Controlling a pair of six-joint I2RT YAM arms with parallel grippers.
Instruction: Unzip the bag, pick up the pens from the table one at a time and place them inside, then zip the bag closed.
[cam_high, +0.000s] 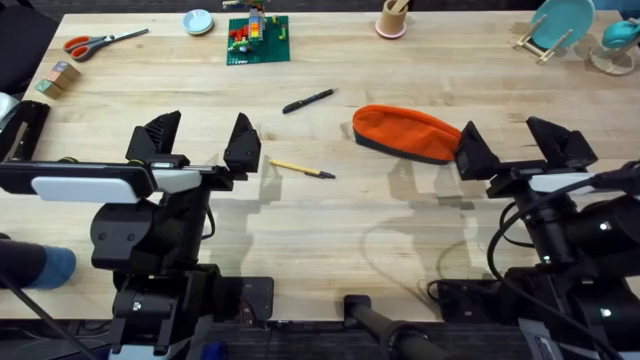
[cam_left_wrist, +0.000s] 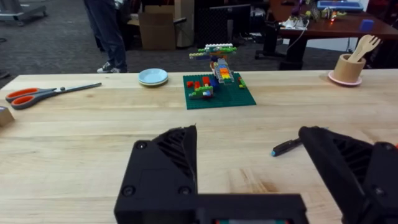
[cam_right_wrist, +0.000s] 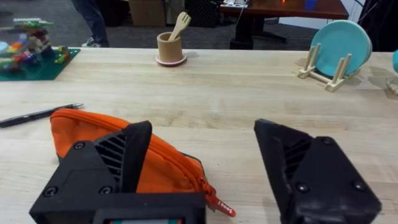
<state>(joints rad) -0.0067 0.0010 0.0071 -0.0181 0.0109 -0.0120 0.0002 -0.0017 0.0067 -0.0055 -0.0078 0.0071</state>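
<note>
The orange pencil pouch (cam_high: 408, 133) lies on the wooden table (cam_high: 330, 225) right of centre in the overhead frame, its zipper looking closed. The black pen (cam_high: 308, 101) lies just left of it and higher in the frame; the yellow pen (cam_high: 301, 168) lies below that, near centre. The left gripper (cam_high: 200, 146) hovers at middle left with jaws wide apart, empty. The right gripper (cam_high: 514, 146), also spread open and empty, sits at the pouch's right end.
</note>
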